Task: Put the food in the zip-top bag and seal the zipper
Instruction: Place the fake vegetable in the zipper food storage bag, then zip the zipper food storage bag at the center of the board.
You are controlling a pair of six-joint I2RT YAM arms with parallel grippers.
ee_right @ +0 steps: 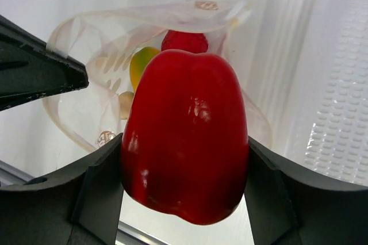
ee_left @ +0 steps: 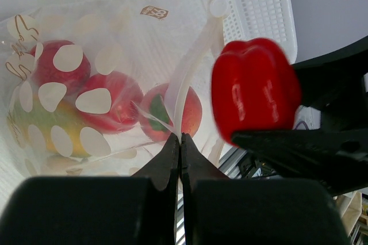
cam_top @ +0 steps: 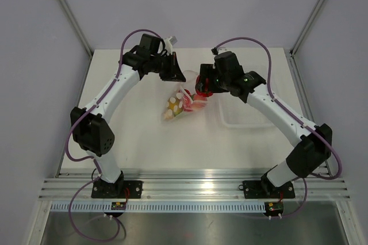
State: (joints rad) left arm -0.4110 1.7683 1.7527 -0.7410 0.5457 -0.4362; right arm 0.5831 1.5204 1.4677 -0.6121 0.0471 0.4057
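A white table [cam_top: 144, 141] is being occupied on its right part by a white perforated tray [cam_top: 234, 119], which is being partly covered by the right arm in the overhead view. The zip-top bag [cam_top: 179, 106], clear with white dots, is being kept near the middle of the table, just left of the tray and between the two grippers. The left gripper [ee_left: 181, 140] is being held closed, with its fingertips pinched on the bag's thin film at the mouth end. The right gripper [ee_right: 184, 159] is being held clamped on a red toy pepper [ee_right: 185, 141], one finger pressed against each side. The pepper is being held just outside the bag's gaping mouth, close to the left gripper but not touching it. Inside the bag, red ball-like fruits [ee_left: 109, 102] are being seen through the dotted film, with a yellow-green fruit [ee_left: 31, 124] beside them at the closed end. The zipper [ee_left: 194, 61], a pale strip along the mouth edge, is being shown unsealed, with its two sides apart in the right wrist view.
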